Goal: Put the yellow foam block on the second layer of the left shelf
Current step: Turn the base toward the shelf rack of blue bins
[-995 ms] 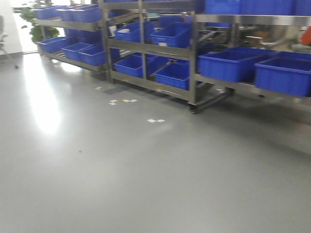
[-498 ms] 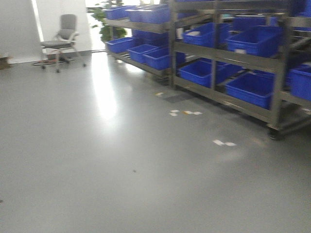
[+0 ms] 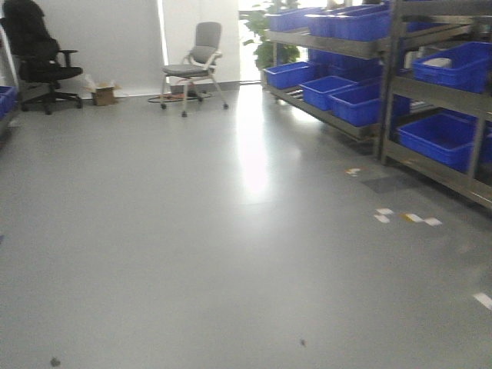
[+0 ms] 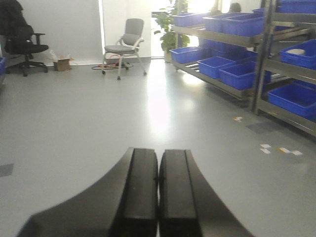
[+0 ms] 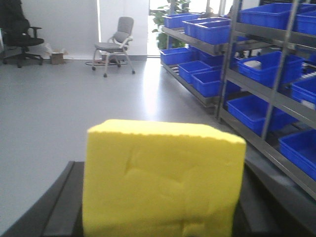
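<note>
In the right wrist view the yellow foam block [image 5: 163,173] fills the lower middle, creased on its near face. My right gripper [image 5: 160,210] is shut on it, with a black finger [image 5: 61,205] showing at each side. In the left wrist view my left gripper [image 4: 158,160] is shut, pads together with nothing between them, above bare grey floor. Neither gripper shows in the front view. The left shelf is out of view; only a sliver of blue [image 3: 4,100] shows at the far left edge.
Steel racks with blue bins [image 3: 361,46] run along the right side. A grey chair [image 3: 196,65], a black office chair [image 3: 38,58] and a small cardboard box [image 3: 104,94] stand by the far white wall. Tape scraps [image 3: 407,217] lie on the floor.
The front view has swung left: the racks of blue bins slid to the right edge, and the far wall, both chairs and the box came into view.
</note>
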